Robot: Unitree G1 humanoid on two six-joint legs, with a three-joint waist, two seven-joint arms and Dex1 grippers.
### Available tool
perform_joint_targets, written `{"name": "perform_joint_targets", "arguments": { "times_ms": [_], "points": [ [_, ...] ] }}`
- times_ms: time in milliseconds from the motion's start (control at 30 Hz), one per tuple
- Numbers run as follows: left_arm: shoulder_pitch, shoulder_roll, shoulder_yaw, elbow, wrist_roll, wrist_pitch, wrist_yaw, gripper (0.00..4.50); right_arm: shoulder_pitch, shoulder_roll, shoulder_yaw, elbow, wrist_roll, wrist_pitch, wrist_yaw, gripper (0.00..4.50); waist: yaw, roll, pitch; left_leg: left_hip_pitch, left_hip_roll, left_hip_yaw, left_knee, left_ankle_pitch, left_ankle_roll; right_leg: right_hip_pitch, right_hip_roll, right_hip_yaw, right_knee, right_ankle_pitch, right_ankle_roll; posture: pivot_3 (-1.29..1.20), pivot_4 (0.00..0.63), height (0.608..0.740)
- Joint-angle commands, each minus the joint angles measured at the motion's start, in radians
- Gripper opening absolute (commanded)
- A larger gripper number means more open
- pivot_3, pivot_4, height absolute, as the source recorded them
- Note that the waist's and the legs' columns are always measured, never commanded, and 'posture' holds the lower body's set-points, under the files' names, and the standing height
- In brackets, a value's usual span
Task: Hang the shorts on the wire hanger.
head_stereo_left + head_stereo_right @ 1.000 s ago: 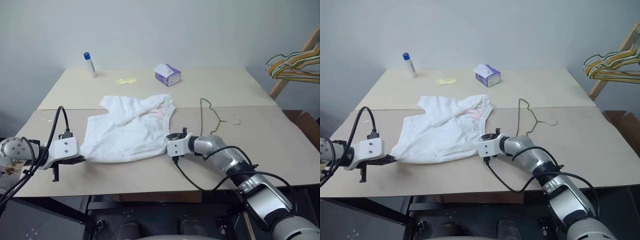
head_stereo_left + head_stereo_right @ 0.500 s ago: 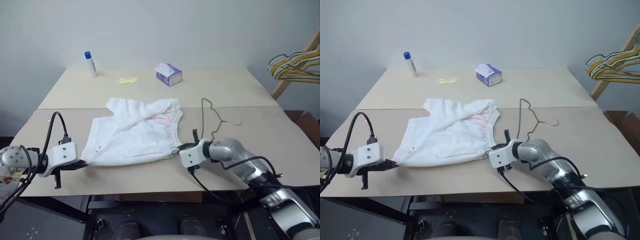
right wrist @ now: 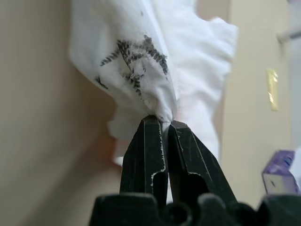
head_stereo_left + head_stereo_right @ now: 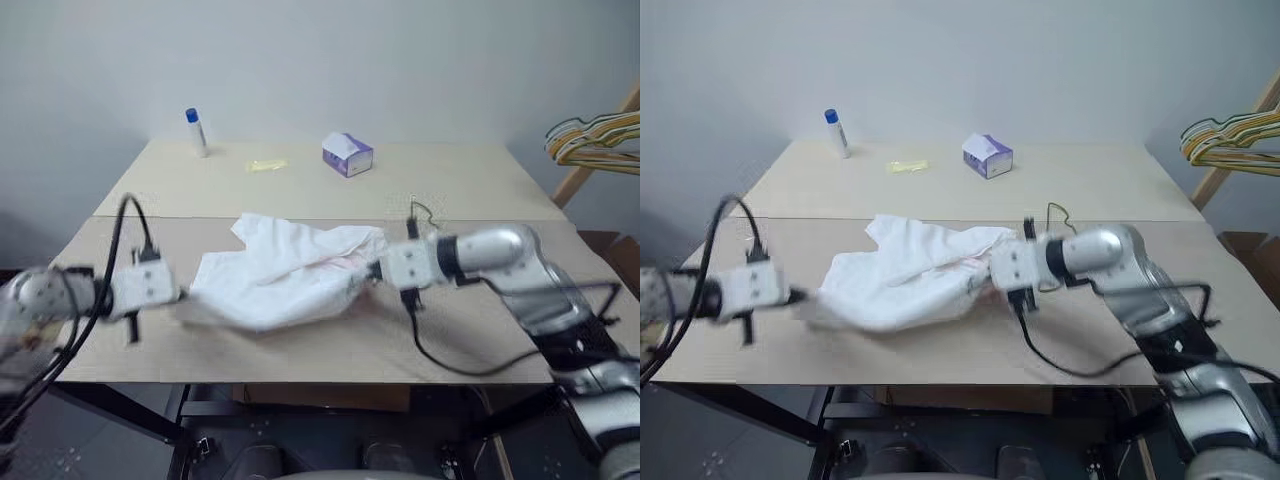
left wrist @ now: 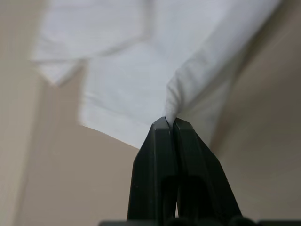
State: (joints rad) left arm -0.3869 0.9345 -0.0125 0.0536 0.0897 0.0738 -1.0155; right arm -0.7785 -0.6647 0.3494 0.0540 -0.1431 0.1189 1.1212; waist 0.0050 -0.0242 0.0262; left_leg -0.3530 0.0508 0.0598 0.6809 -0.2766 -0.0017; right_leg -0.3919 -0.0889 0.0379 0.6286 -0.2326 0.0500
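Shorts point(image 4: 285, 280) sit centre frame in the head views, slung between both arms and sagging onto the table point(image 4: 470, 180) in the middle. Left gripper point(image 5: 169, 123) is clenched on a thin fold at one edge; right gripper point(image 3: 162, 121) is pinched on a bunched corner with black marks. Both bites look shallow, right at the fingertips. Cloth is light, limp and floppy: no stiffness, so it droops wherever unsupported and probably slides out if tugged hard. Better hold is likely deeper on the gathered waistband, thicker and grippier than the plain hem. Wire hanger point(image 4: 1055, 212) lies on the table just behind the right gripper, right of centre, mostly hidden by it. Thin wire, light, will skate on the tabletop if bumped by the arm.
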Motion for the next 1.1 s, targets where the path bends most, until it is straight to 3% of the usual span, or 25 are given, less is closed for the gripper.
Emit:
{"name": "perform_joint_targets", "arguments": {
  "times_ms": [33, 133, 233, 333, 467, 600, 667, 867, 1100],
  "points": [
    [-0.319, -0.122, -0.024, 0.208, 0.129, 0.032, 0.294, 0.0, -0.196, 0.089, -0.02, 0.275, -0.113, -0.005, -0.237, 0.03, 0.0, -0.001, 0.0, -0.002, 0.0, 0.0, 0.0, 0.0, 0.0, -0.001, 0.0, 0.0, -0.001, 0.001, 0.001, 0.03, 0.0, 0.74],
    [-0.61, -0.238, 0.055, 0.411, 0.155, 0.014, 0.651, 0.0, -0.397, 0.174, -0.046, 0.54, -0.255, -0.085, -0.684, 0.03, -0.009, -0.002, -0.001, -0.013, -0.001, -0.001, 0.0, 0.004, -0.007, -0.012, -0.001, 0.0, -0.001, 0.004, 0.001, 0.02, 0.0, 0.74],
    [-0.759, -0.268, 0.166, 0.485, 0.125, -0.128, 0.924, 0.0, -0.489, 0.182, -0.076, 0.626, -0.35, -0.278, -1.098, 0.03, -0.029, -0.002, -0.001, -0.034, -0.002, -0.002, -0.001, 0.012, -0.021, -0.034, -0.003, 0.0, 0.003, 0.007, 0.002, 0.01, 0.0, 0.74],
    [-0.753, -0.233, 0.221, 0.429, 0.074, -0.227, 0.921, 0.0, -0.452, 0.162, -0.096, 0.568, -0.372, -0.379, -1.214, 0.03, -0.054, -0.002, -0.002, -0.038, -0.004, -0.001, -0.009, 0.012, -0.022, -0.043, -0.005, 0.001, 0.002, 0.007, 0.002, 0.01, 0.0, 0.74],
    [-0.628, -0.194, 0.226, 0.339, 0.029, -0.203, 0.819, 0.0, -0.333, 0.149, -0.072, 0.487, -0.356, -0.432, -1.122, 0.03, -0.077, -0.003, -0.004, -0.036, -0.005, -0.001, -0.016, 0.012, -0.022, -0.042, -0.006, 0.0, 0.001, 0.007, 0.002, 0.02, 0.0, 0.74],
    [-0.425, -0.158, 0.246, 0.199, -0.037, -0.199, 0.701, 0.0, -0.2, 0.135, -0.048, 0.401, -0.342, -0.475, -1.007, 0.03, -0.088, -0.002, -0.004, -0.033, -0.004, -0.001, -0.008, 0.011, -0.019, -0.033, -0.005, 0.0, -0.004, 0.007, 0.005, 0.03, 0.0, 0.74],
    [-0.294, -0.136, 0.26, 0.129, -0.09, -0.189, 0.616, 0.0, -0.131, 0.116, -0.017, 0.365, -0.332, -0.495, -0.9, 0.03, -0.093, -0.002, -0.004, -0.033, -0.003, -0.002, -0.003, 0.007, -0.011, -0.032, -0.005, 0.0, 0.0, 0.007, 0.005, 0.02, 0.0, 0.74],
    [0.083, -0.074, 0.301, -0.043, -0.164, -0.209, 0.432, 0.0, 0.056, 0.014, 0.075, 0.248, -0.285, -0.556, -0.561, 0.03, -0.1, -0.002, -0.004, -0.023, -0.002, -0.002, -0.001, 0.006, -0.01, -0.026, -0.004, 0.001, 0.001, 0.008, 0.004, 0.03, 0.0, 0.74],
    [0.512, 0.086, 0.308, -0.273, -0.213, -0.128, 0.116, 0.0, 0.201, -0.104, 0.091, 0.051, -0.14, -0.514, -0.222, 0.03, -0.092, -0.002, -0.003, -0.017, -0.001, -0.001, -0.003, 0.006, -0.009, -0.021, -0.003, 0.002, 0.001, 0.007, 0.002, 0.03, 0.0, 0.74]
  ]
}}
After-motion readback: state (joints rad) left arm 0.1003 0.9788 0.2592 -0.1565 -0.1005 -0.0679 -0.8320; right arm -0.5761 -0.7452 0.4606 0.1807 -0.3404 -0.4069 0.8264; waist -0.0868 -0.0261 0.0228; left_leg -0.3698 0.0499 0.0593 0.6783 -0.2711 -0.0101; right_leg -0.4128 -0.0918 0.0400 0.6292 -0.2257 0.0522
